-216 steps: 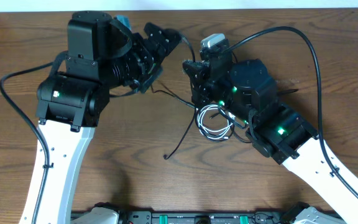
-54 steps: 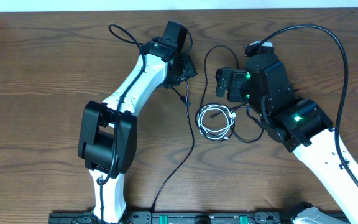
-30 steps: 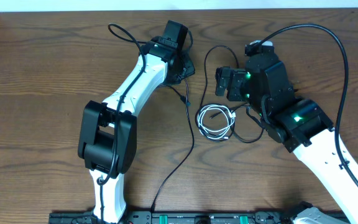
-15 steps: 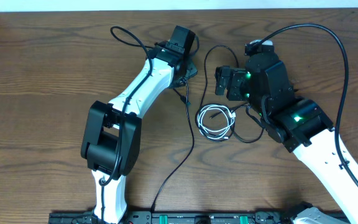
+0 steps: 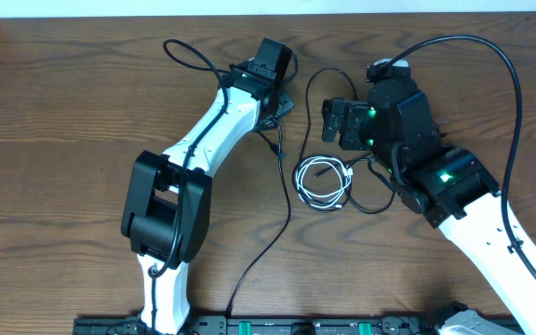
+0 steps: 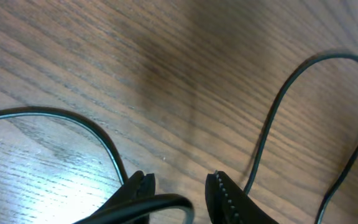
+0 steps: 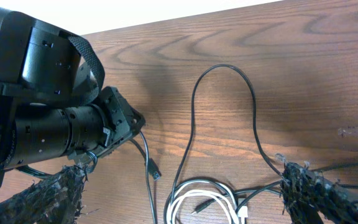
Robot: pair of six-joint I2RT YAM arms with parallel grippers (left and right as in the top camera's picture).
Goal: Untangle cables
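Left gripper [image 6: 179, 179] narrowly parted, a black cable [image 6: 163, 200] crossing between its jaws; right gripper [image 7: 185, 177] spread wide, white cable [image 7: 173, 205] lying well below its fingers.

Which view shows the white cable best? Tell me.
Overhead: the white cable lies there as a whole coil. The right wrist view cuts off its lower part; the left wrist view shows none of it.

A dark wooden table [image 5: 63, 140] bears the lot. A coiled white cable [image 5: 323, 182] lies on it, a long black cable [image 5: 288, 200] running just beside.
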